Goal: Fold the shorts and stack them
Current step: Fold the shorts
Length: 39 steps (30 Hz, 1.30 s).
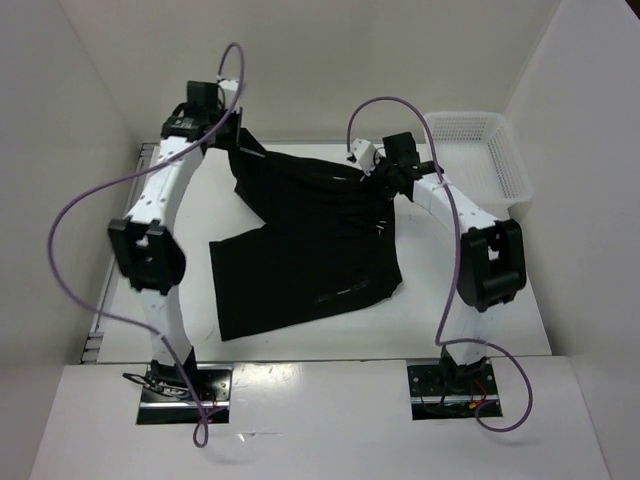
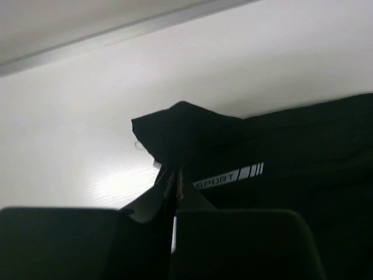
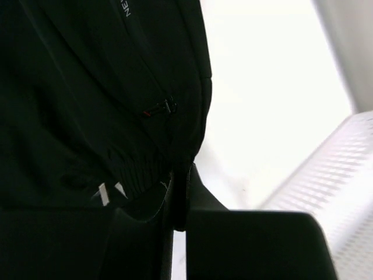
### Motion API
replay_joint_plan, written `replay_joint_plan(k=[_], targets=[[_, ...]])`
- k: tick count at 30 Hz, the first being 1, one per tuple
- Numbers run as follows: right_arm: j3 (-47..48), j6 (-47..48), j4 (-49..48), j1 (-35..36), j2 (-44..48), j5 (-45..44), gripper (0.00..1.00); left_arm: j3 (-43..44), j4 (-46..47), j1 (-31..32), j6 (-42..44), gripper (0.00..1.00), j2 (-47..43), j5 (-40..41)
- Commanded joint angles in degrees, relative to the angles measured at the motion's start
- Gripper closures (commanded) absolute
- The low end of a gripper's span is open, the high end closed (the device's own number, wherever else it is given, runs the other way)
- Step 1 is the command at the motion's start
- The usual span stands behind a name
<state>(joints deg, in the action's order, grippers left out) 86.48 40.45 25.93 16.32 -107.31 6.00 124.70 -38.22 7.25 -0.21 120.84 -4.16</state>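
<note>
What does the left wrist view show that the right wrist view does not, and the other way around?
Only the left wrist view: the left gripper pinching a raised corner of the shorts, and the white SPORT print. Only the right wrist view: the right gripper shut on the gathered waistband, a zipper pull, and the white mesh basket. Both: black fabric clamped between closed fingers, with the white table behind.

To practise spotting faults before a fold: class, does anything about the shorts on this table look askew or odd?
Yes. The black shorts lie skewed and rumpled, one leg splayed toward the near left, while the left gripper and right gripper pinch their far edge. Nothing looks torn.
</note>
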Motion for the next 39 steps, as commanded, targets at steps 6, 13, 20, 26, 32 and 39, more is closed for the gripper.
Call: replay_joint_plan(k=[6,13,20,26,32,39], targets=[[-14.55,12.62,4.04,9.94,17.12,-2.92,1.0,-37.76,-0.81,-1.36,0.21,1.0,-29.06,-2.43],[-27.93,17.82,4.65,14.09,24.24,-5.38,1.0,-56.75,-5.19,-0.21,0.21,1.0,-42.59,-2.43],[-31.63,19.67,5.88,14.09,27.33,-7.22,1.0,-62.48,-11.35,0.31,0.21,1.0,-49.37,-1.03],[-29.09,20.29,8.16,14.09,28.99,-6.62,1.0,-60.02,-15.38,1.45,0.21,1.0,-52.45,0.22],[-32.94,22.21,13.62,16.45,33.56,-5.82,1.0,-67.03,-21.54,4.44,0.21,1.0,-55.62,-2.52],[-41.11,22.74,12.91,18.84,34.18,-5.38,1.0,-72.67,-21.03,6.29,0.21,1.0,-55.54,-3.04]])
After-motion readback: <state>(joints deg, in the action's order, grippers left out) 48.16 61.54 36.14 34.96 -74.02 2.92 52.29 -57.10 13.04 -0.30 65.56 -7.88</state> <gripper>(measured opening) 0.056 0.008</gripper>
